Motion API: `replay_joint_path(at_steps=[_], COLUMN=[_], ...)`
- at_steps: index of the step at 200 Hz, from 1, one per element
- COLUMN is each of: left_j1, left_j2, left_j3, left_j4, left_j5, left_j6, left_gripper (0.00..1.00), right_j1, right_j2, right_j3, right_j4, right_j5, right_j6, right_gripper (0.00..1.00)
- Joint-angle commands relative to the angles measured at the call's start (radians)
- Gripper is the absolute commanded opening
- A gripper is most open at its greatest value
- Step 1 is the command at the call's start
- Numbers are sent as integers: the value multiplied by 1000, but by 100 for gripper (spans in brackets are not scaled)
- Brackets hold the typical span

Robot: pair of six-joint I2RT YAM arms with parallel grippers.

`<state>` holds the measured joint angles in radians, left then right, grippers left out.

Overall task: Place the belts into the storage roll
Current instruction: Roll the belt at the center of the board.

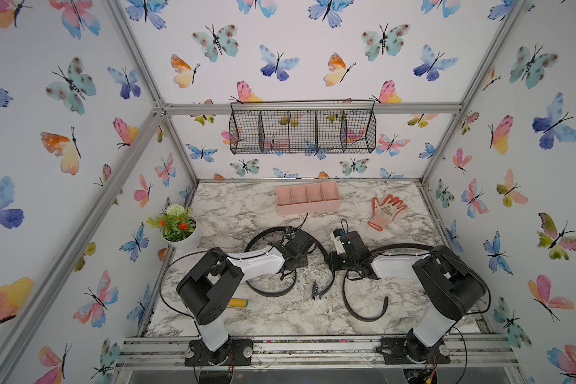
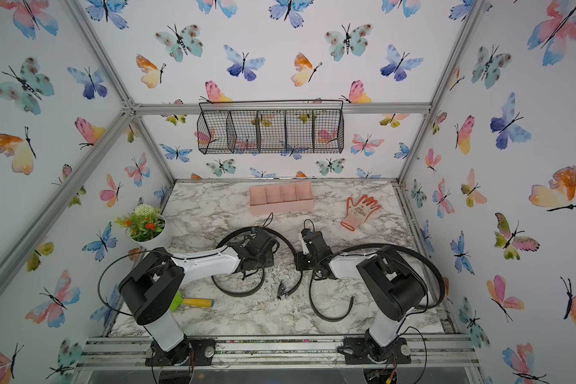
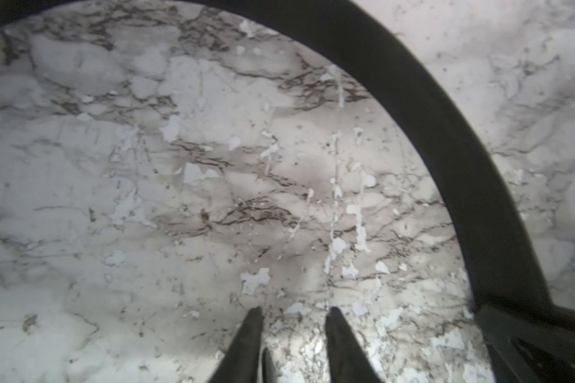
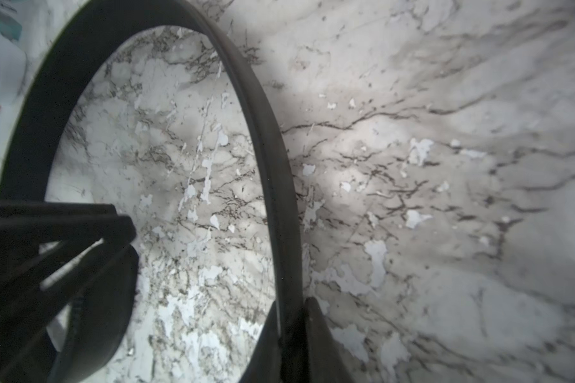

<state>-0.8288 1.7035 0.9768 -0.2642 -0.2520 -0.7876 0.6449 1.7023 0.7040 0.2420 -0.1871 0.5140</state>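
Two black belts lie on the marble table. One belt [image 1: 270, 293] loops under my left arm and ends in a small dark buckle [image 1: 316, 292]. My right gripper [image 4: 291, 303] is shut on this belt's [image 4: 273, 159] arc, low over the table. My left gripper [image 3: 294, 311] hangs open inside the same loop, with only bare marble between its fingers; the belt [image 3: 445, 132] curves past it, apart. The other belt [image 1: 363, 318] curls in front of the right arm and runs behind it. The pink storage roll [image 1: 308, 199] stands at the back, and all of its compartments are bare.
An orange and white glove [image 1: 386, 207] lies right of the storage roll. A white flower pot [image 1: 177, 229] stands at the left edge. A yellow and green toy [image 2: 193, 302] lies by the left arm's base. A black wire basket [image 1: 301, 131] hangs on the back wall.
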Motion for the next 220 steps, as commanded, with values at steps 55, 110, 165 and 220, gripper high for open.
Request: replay_joint_path(at_steps=[55,110,165,220], left_j1=[-21,-94,-208,-214], left_j2=[-394,-458,-355,-638], left_j3=[-196,-345,-333,-387], left_j4=[-298,-228,-195,-117], left_j5=[16,34,-19,-41], left_j6=[204,91,48,85], left_gripper=[92,70,70,100], right_j1=[-2,-2,-2,-2], right_j2=[-17,61,156,178], right_j3=[85,256,394,372], right_j4=[-143,-227,-289,-271], right_j5=[63,97,79,52], right_j6=[-97,-253,-307,-307], right_gripper=[73,83,84,84])
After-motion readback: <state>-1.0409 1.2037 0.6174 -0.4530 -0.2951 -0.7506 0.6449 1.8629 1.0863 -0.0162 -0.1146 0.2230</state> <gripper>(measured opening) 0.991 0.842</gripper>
